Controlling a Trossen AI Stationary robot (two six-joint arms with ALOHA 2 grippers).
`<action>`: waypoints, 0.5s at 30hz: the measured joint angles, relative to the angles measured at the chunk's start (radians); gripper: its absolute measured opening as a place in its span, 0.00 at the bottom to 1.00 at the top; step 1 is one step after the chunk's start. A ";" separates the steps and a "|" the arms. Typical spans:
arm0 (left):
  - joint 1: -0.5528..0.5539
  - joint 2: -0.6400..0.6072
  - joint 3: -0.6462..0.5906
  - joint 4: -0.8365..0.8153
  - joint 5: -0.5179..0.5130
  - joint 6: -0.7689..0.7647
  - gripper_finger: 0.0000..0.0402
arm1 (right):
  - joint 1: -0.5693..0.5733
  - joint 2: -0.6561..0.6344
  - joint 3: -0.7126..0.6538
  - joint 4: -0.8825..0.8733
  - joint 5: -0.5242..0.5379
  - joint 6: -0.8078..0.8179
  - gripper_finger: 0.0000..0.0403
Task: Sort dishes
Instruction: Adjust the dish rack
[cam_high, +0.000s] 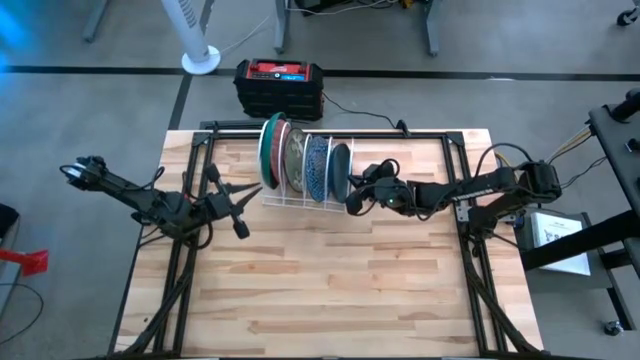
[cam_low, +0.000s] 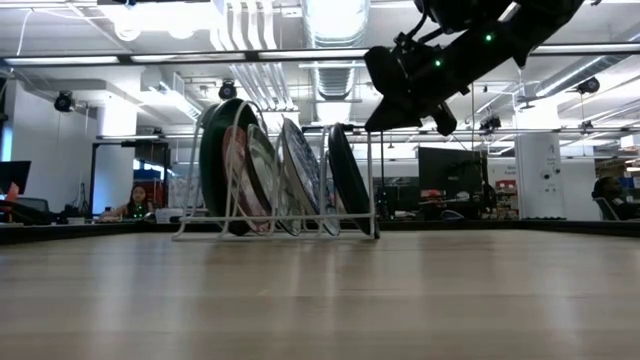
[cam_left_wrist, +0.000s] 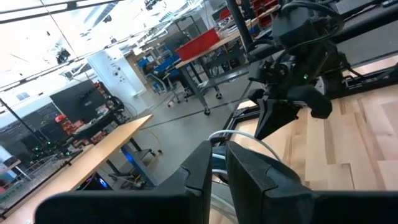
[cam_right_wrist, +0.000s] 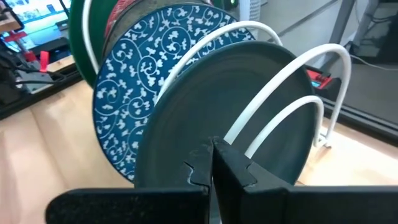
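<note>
A white wire rack (cam_high: 300, 197) stands at the table's far middle. Several dishes stand on edge in its slots: a green plate (cam_high: 269, 150) at the left, then a red-pink one (cam_high: 283, 150), a greyish one (cam_high: 297, 158), a blue patterned one (cam_right_wrist: 134, 81) and a dark green one (cam_right_wrist: 217, 99) at the right end. My right gripper (cam_right_wrist: 214, 167) is shut and points at the dark green plate's face, at the rack's right end (cam_high: 352, 203). My left gripper (cam_high: 248, 203) is shut and hovers left of the rack, holding nothing. My right gripper's shut fingertips (cam_right_wrist: 230, 163) stand close before the upper part of the dark green plate (cam_right_wrist: 186, 143), coming level and slightly downward from the table's right. I cannot tell whether they touch it. The plate stands upright in the rack.
A black and red box (cam_high: 278, 85) sits just beyond the table's far edge, and a white fan base (cam_high: 200, 60) stands on the floor. Bare wood (cam_high: 330, 290) stretches from the rack to the near edge. A person (cam_low: 135, 205) sits far off in the room.
</note>
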 joint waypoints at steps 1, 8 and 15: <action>0.002 0.000 0.000 0.000 0.000 0.000 0.09 | -0.005 0.000 0.000 0.000 0.000 -0.007 0.00; 0.010 0.000 0.000 0.000 0.000 0.000 0.09 | -0.046 0.000 0.000 0.000 0.003 -0.041 0.00; 0.012 0.000 0.000 0.000 0.000 0.000 0.09 | -0.084 0.000 0.000 0.000 -0.021 -0.068 0.00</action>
